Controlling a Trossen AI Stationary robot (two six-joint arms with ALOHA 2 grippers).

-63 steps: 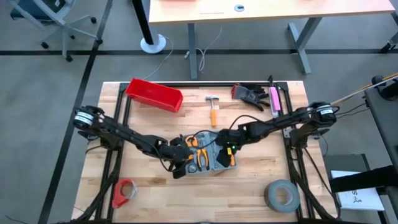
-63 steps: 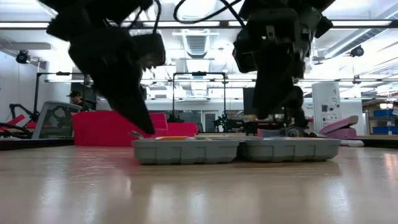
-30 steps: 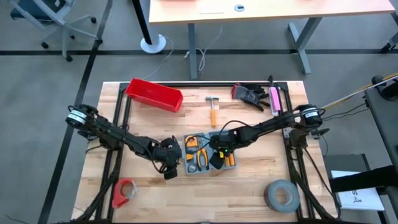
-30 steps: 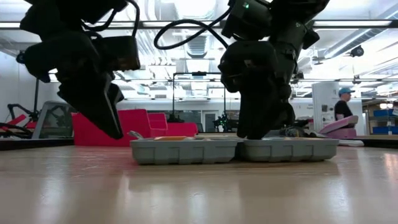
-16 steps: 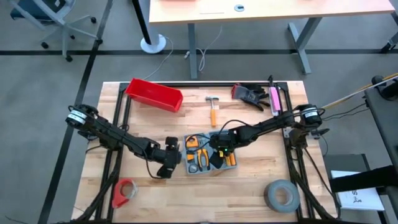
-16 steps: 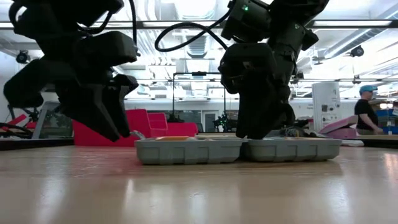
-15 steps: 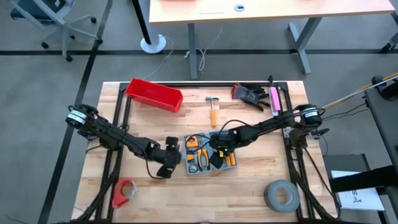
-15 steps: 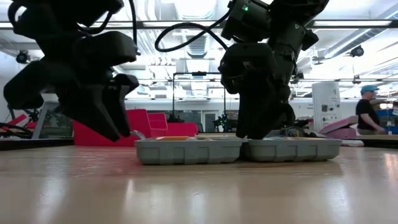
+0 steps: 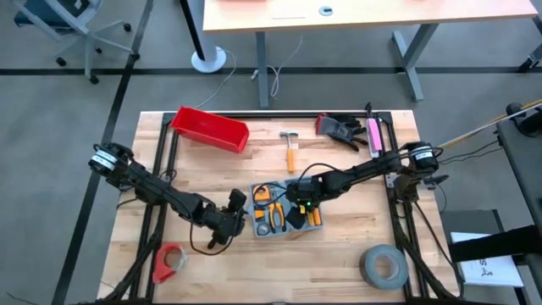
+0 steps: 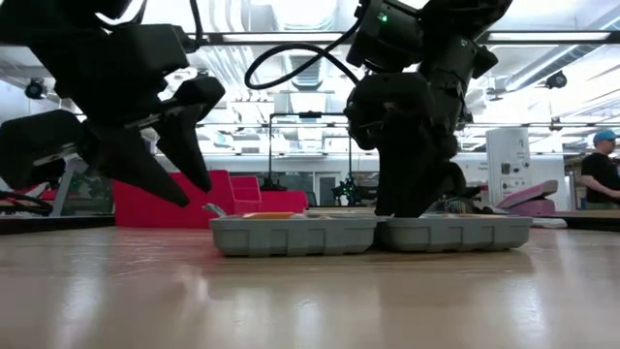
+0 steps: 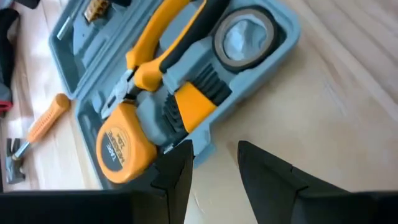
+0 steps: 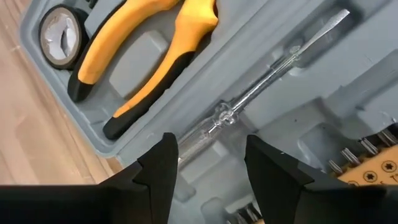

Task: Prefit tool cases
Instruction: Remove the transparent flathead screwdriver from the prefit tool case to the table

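A flat grey-blue tool case (image 9: 284, 216) lies open near the middle of a wooden desk (image 9: 339, 254), its moulded recesses facing up. The right tool (image 9: 298, 210) hangs directly over the open case, low above its inner tray; in the right wrist view its two dark fingers (image 12: 158, 168) stand apart with nothing between them, just above a clear-handled screwdriver (image 12: 261, 84) seated in its recess, with yellow-handled pliers (image 12: 143, 56) and a small tape roll (image 12: 61, 28) in the neighbouring recesses. The left tool (image 9: 230, 222) sits just beside the case's left edge, over bare wood and not touching the case. In the left wrist view its fingers (image 11: 177, 171) are spread with a gap and hold nothing; the case edge with a yellow tape measure (image 11: 124, 146) lies just in front of them. In the low view the case (image 10: 368, 233) rests flat on the desk, the right arm above it and the left tool (image 10: 170, 160) raised off to one side. Elsewhere on the desk are a red bin (image 9: 210, 129), a hammer (image 9: 290, 148), black gloves (image 9: 343, 129), a red tape dispenser (image 9: 168, 263) and a grey tape roll (image 9: 383, 267).
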